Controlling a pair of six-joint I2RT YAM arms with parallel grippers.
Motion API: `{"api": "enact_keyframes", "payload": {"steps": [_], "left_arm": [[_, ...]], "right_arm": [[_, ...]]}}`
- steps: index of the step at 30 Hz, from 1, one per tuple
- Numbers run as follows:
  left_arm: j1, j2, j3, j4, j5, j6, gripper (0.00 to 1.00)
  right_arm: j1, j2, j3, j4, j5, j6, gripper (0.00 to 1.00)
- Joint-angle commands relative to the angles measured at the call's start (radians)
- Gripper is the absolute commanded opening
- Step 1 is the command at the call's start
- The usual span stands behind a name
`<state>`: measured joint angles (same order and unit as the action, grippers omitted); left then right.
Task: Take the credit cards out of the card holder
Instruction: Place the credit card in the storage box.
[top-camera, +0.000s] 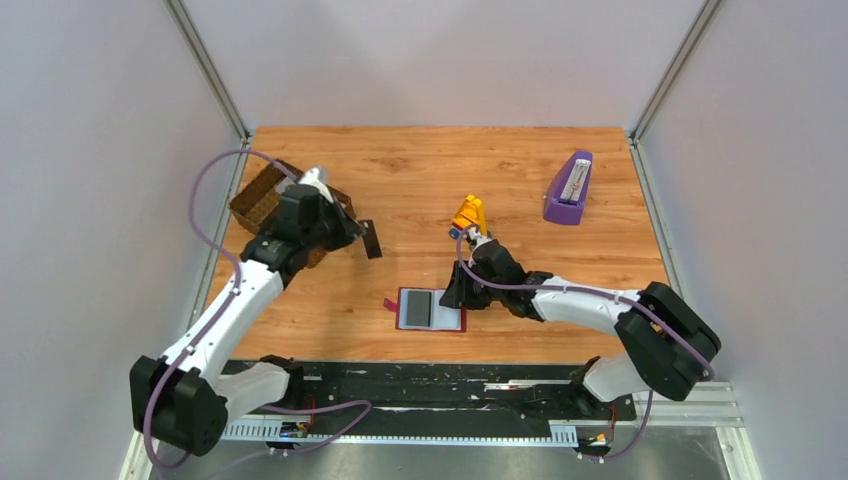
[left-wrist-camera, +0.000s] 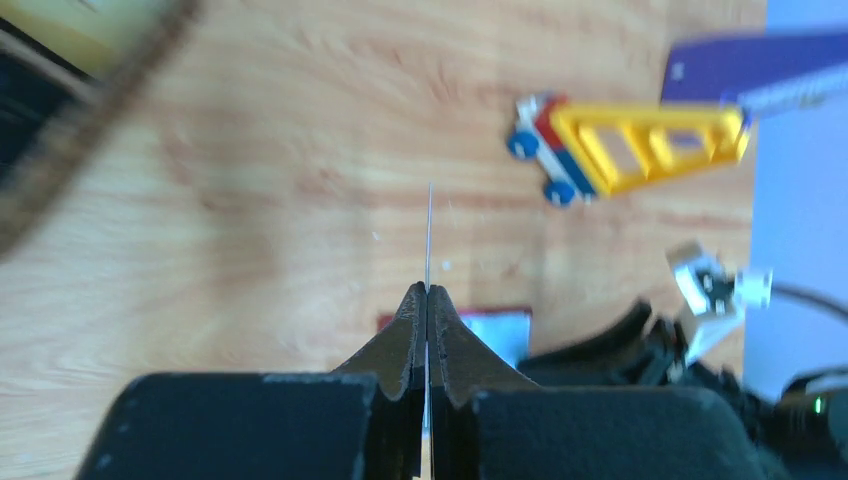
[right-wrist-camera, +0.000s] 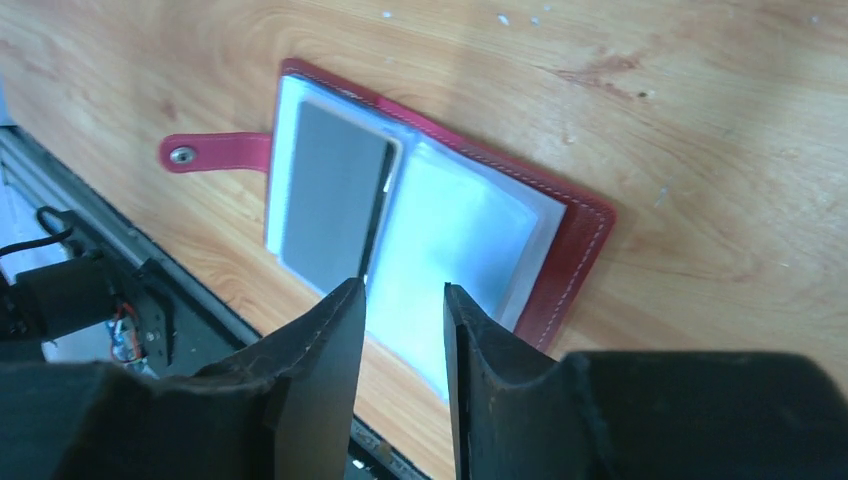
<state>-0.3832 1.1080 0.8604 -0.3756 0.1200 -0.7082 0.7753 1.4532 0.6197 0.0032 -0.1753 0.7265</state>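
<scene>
The dark red card holder (top-camera: 455, 321) lies open on the wood near the front edge, its snap tab (right-wrist-camera: 205, 152) pointing left. A grey card (right-wrist-camera: 335, 195) sits in its left plastic sleeve. My right gripper (top-camera: 460, 290) hovers just above the holder's right side; in the right wrist view this gripper (right-wrist-camera: 405, 292) stands open with nothing between its fingers. My left gripper (top-camera: 358, 233) is raised beside the basket, shut on a thin dark credit card (top-camera: 372, 240). The left wrist view shows that card (left-wrist-camera: 429, 225) edge-on, pinched at the left gripper (left-wrist-camera: 428, 290).
A brown wicker basket (top-camera: 262, 195) stands at the back left under the left arm. A yellow toy (top-camera: 469, 214) lies mid-table behind the right gripper. A purple wedge stand (top-camera: 569, 188) is at the back right. A black rail (top-camera: 450, 385) runs along the front edge.
</scene>
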Motion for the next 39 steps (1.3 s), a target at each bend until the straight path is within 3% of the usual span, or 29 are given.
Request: {"api": "enact_keyframes", "payload": {"steps": [1, 5, 12, 14, 22, 39], "left_arm": [[0.178, -0.054, 0.105, -0.086, -0.009, 0.072, 0.00], [0.328, -0.053, 0.139, -0.082, 0.044, 0.074, 0.00], [0.514, -0.016, 0.158, -0.050, 0.085, 0.066, 0.00], [0.555, 0.002, 0.161, -0.041, 0.092, 0.061, 0.00], [0.693, 0.068, 0.123, 0.062, 0.148, 0.032, 0.00], [0.709, 0.246, 0.041, 0.219, 0.207, -0.053, 0.00]], "right_arm": [[-0.004, -0.093, 0.026, -0.030, -0.036, -0.039, 0.40], [-0.004, -0.178, 0.040, -0.070, -0.049, -0.053, 0.52], [-0.004, -0.331, 0.062, -0.169, -0.010, -0.076, 0.93], [-0.004, -0.365, 0.068, -0.188, -0.006, -0.073, 1.00], [-0.004, -0.445, 0.086, -0.238, -0.019, -0.083, 1.00], [-0.004, -0.461, 0.110, -0.264, -0.021, -0.107, 0.99]]}}
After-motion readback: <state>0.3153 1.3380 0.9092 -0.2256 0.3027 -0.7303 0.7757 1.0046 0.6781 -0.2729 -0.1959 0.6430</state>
